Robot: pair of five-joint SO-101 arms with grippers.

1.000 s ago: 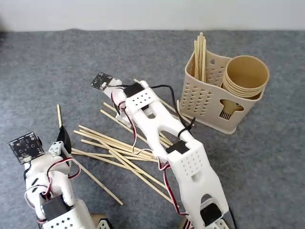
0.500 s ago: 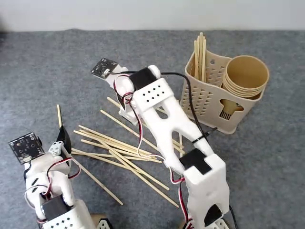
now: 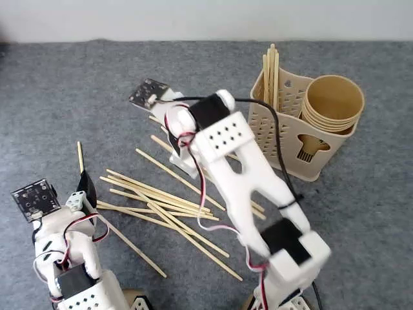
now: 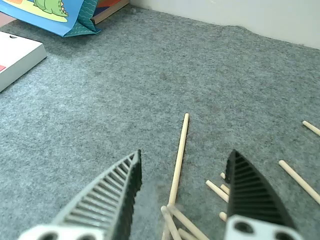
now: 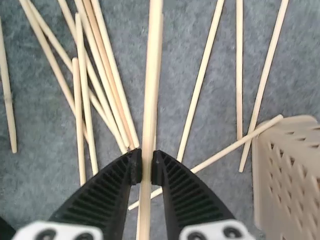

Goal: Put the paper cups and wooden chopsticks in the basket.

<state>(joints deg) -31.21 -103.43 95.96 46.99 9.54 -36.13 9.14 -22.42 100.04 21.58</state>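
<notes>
Pinching one wooden chopstick [image 5: 151,75] between its ribbed black jaws, the right gripper [image 5: 146,160] holds it above the scattered chopsticks [image 3: 161,200] in the middle of the high view. The stick runs past the jaws on both sides, with the longer part ahead, so the hold sits partway along it and not at an end.

Such a stick is likely light, stiff and smooth. It should take a firm squeeze without harm, but it could pivot or slide in so narrow a pinch, and the long free end will swing wide on any turn of the wrist. A hold nearer the middle would probably steady it.

The basket [image 3: 277,139] stands at the upper right of the high view. Several chopsticks [image 3: 271,71] stand upright in its narrow compartment, and a stack of paper cups [image 3: 332,103] fills the wider one. To go in, the held stick probably has to tip towards upright and clear the perforated wall and the sticks already standing there.

A loose stick [image 5: 235,142] touches the basket's foot. Some of the rest lie crossed over one another on the grey mat [image 3: 77,84], so lifting one may drag its neighbours.

At the lower left of the high view, the left gripper [image 4: 185,155] sits low with jaws spread wide, and a lone chopstick [image 4: 180,142] lies just ahead between them.
</notes>
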